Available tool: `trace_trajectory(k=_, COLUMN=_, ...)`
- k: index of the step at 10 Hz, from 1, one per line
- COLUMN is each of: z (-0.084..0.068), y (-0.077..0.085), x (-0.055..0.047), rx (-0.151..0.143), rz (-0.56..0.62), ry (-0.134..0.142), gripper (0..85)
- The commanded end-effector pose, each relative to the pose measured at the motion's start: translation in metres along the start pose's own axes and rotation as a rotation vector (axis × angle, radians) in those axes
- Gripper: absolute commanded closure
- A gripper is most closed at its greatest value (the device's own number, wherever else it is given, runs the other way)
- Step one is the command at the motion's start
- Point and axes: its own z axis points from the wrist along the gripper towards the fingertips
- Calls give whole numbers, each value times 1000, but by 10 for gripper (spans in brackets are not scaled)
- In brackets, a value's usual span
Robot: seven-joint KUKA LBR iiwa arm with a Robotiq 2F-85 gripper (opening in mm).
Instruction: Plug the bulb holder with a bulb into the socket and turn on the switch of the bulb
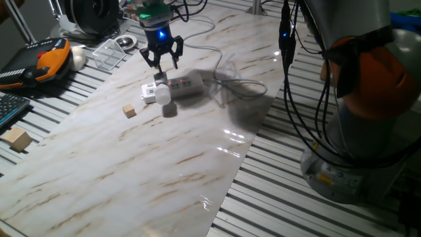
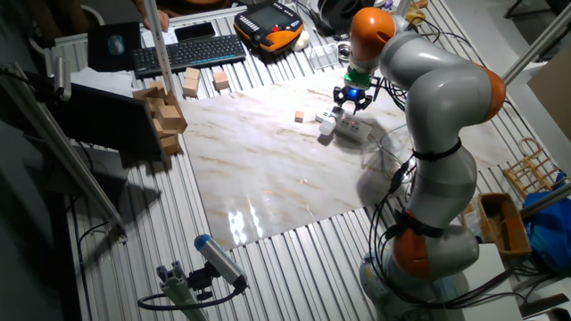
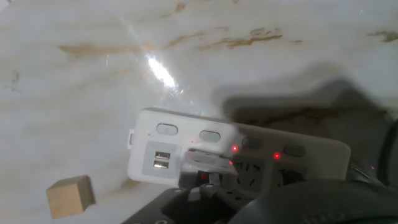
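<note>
The socket [image 1: 186,84] is a white power strip lying on the marble board, with its cord running off to the right. The bulb holder [image 1: 150,91] sits at the strip's left end, with the bulb [image 1: 163,97] against it; the bulb looks unlit. My gripper [image 1: 162,60] hangs just above the strip's left end, partly closed. In the other fixed view my gripper [image 2: 351,100] is over the socket [image 2: 357,131] and the bulb [image 2: 326,127]. The hand view shows the socket [image 3: 249,155] with two red lights, and the holder [image 3: 205,163] on its face beside the USB ports.
A small tan cube [image 1: 129,111] lies left of the bulb; it also shows in the hand view [image 3: 70,196]. A larger wooden block [image 1: 16,139], a keyboard and an orange pendant [image 1: 49,58] sit off the board's left. A clear plastic box [image 1: 110,51] is behind.
</note>
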Motion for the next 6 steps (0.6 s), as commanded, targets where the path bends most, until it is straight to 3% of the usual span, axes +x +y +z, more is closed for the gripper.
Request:
trace_trajectory(k=1, z=0, y=0, x=0, rx=-1, rz=-1, ry=1, gripper=340)
trace_trajectory(k=6, z=1, y=1, x=1, rx=-2, rz=-2, ry=3, gripper=340)
